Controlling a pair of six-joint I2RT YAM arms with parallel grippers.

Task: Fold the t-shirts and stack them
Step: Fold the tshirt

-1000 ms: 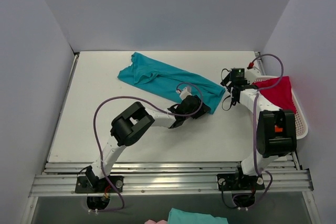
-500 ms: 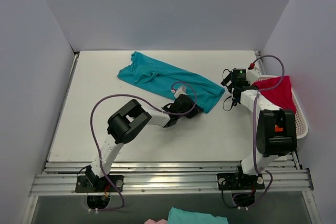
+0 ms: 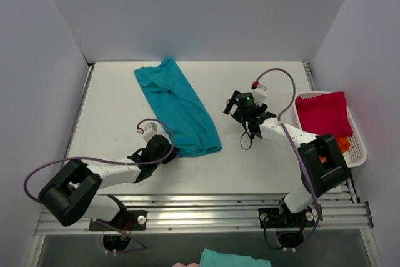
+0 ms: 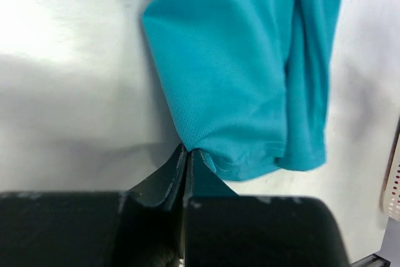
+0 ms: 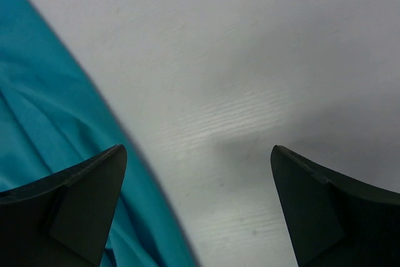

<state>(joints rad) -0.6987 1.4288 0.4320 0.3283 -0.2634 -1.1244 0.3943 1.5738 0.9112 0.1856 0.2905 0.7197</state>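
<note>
Step in hand, as I am judging it: laying out the first shirt for folding. No fold is made and nothing is stacked.

Landmark: the white basket (image 3: 359, 148) at the edge of the desk (image 3: 112, 117).

- The teal shirt (image 3: 181, 107) is lying on the desk well apart from the basket, toward the left arm's side. It is running as a long narrow band from the far side to the near side. In the left wrist view it (image 4: 244, 79) is doubled over lengthwise, not spread flat.
- The pink shirt (image 3: 325, 112) is sitting inside the basket, bunched.
- The left hand (image 3: 171, 151) is working at the shirt's near hem corner, the one farther from the basket. In its wrist view this hand (image 4: 187, 152) is pressing its fingers together with a small tuck of teal hem between the tips.
- The right hand (image 3: 232, 105) is hovering between the basket and the teal shirt, just beside the shirt's long edge and not touching it. Its wrist view is showing the hand (image 5: 197, 148) spread wide and holding nothing, with teal cloth (image 5: 50, 129) under one finger and bare desk under the other.

Next move, my judgement: the right hand is needing to come down on the near hem corner on the basket side. The two hands should then be drawing apart to open the band out flat. One risk is that the left hand's tuck is looking shallow and may be slipping under tension.
</note>
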